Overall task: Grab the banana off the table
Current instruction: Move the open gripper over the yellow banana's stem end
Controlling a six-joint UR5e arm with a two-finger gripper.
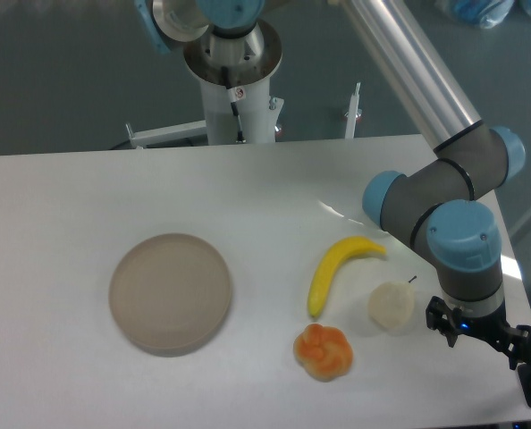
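Lying flat: banana [335, 270] on the desk [60, 206], right of frame centre, untouched by the arm.
Banana long axis: runs diagonally, from a lower end near the frame's lower middle up and rightward to an upper end that bends toward the right edge.
Banana curve: bows toward the upper left; hollow side faces the lower right.
Banana neighbours: orange lumpy bread roll just below its lower end, apart from it; pale round fruit [391, 305] with a thin dark stem sits in the hollow of the curve, near but not touching.
Plate [170, 292]: round, beige-grey, left of frame centre, well apart from the banana; nothing lies on it.
Pincer [480, 335]: at lower right, below the blue wrist joint, just right of the pale fruit; dark fingers seen only in part, so how far apart they stand cannot be told; nothing visibly in its hold.
Arm: silver tube comes down from the upper middle of the frame to grey and blue joints at right, above the pincer.
Desk edges: far edge crosses the upper third of the frame; right edge runs close beside the pincer; near edge at the bottom, just under the orange bread roll.
Open room: bare white surface above and left of the banana, between it and the plate.
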